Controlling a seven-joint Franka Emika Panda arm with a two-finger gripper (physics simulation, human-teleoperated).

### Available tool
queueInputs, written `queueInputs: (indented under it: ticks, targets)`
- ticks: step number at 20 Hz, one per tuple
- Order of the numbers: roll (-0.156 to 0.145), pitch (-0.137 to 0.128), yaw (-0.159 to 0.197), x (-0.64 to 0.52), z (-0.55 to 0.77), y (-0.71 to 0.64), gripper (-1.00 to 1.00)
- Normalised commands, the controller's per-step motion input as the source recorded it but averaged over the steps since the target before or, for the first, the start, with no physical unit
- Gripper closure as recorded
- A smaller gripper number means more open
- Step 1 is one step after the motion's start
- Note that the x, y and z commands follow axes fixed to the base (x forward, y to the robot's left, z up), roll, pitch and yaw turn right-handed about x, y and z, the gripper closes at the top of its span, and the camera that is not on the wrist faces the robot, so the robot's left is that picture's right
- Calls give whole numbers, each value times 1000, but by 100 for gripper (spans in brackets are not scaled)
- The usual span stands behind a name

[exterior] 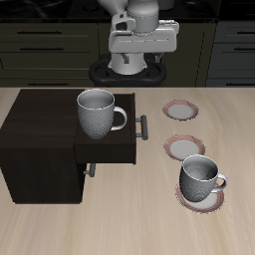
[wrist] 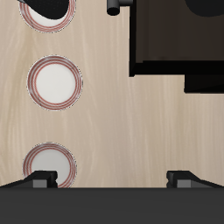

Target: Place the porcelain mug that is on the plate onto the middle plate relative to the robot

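The porcelain mug [exterior: 199, 177] stands upright on the plate [exterior: 203, 202] nearest the table's front edge, its handle pointing away from the cabinet. The middle plate [exterior: 184, 148] is bare, just behind it. A third bare plate [exterior: 181, 110] lies farther back. My gripper [exterior: 140, 62] hangs high over the table's back, open and empty, far from the mug. In the wrist view the mug's dark outer side is cut off at the frame's edge above its plate [wrist: 35, 24]. The middle plate [wrist: 56, 81] shows whole, the third plate [wrist: 48, 162] only in part. The gripper [wrist: 114, 179] is open there.
A dark wooden cabinet [exterior: 45, 149] with a pulled-out drawer [exterior: 112, 151] stands beside the plates. A larger look-alike mug [exterior: 97, 112] stands in its drawer. The cabinet also shows in the wrist view [wrist: 175, 39].
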Motion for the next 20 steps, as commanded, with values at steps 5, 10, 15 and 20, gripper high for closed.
queueInputs:
  ticks: [5,10,15,20]
  targets:
    - [60,-12,15,37,40,621,-100]
    - [59,-16,-2,21,117,541,-100]
    - [49,-12,-28,14,143,544,-100]
    - [14,-27,18,123,75,449,-100]
